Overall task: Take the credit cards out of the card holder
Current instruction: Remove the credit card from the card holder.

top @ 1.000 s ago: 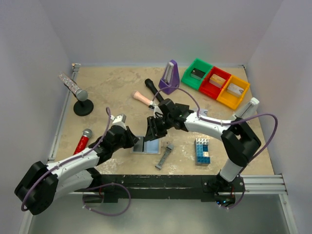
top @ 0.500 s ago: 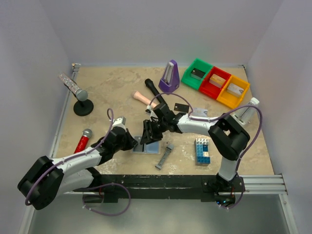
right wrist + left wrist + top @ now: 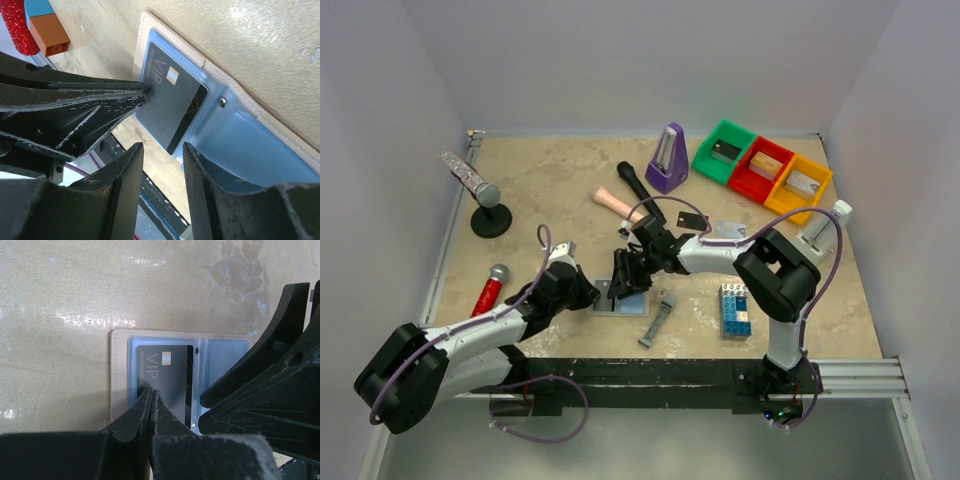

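- Left tool, tips together, is seemingly pinning the flat light-blue bifold card holder.
- Right tool, tips apart, is facing the holder's black plastic card end-on.

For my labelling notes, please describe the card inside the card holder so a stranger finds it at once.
Near the middle of the table's front edge lies an open light-blue card holder. Under its clear pocket sits a dark card printed VIP; other cards lie loose farther back.
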Robot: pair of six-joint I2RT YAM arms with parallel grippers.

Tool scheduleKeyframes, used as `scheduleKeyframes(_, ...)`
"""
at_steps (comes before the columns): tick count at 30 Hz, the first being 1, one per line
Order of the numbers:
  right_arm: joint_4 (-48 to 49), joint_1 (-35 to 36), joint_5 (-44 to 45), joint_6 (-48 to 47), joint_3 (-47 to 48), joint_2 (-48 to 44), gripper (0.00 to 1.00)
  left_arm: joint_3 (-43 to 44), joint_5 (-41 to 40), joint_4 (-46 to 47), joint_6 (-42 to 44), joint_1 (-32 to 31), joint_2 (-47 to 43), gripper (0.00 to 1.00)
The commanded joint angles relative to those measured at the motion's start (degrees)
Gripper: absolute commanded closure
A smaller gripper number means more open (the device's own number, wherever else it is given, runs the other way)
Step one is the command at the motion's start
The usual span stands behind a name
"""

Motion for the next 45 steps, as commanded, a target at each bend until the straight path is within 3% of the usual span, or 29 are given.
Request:
scheduleKeyframes(1, 2.8, 0.3, -1.5, 1.4, 1.6, 0.0, 0.59, -1.4, -1.3, -0.5, -1.1, 0.2, -2.5, 1.0)
scheduleKeyframes(8, 1.8, 0.6, -1.5, 1.0, 2.7, 0.3, 0.59, -0.2, -1.6, -2.9, -0.9, 0.3, -5.6, 0.94)
scheduleKeyframes(24, 0.9, 0.6, -1.0, 0.4, 2.4, 1.9, 0.59, -0.9, -1.8, -2.5, -0.9, 0.2, -2.8, 1.0)
scheduleKeyframes(45, 0.1, 0.6, 0.4, 0.0, 1.7, 2.4, 0.55, -2.7, -2.5, -4.4, -1.6, 0.3, -5.8, 0.99)
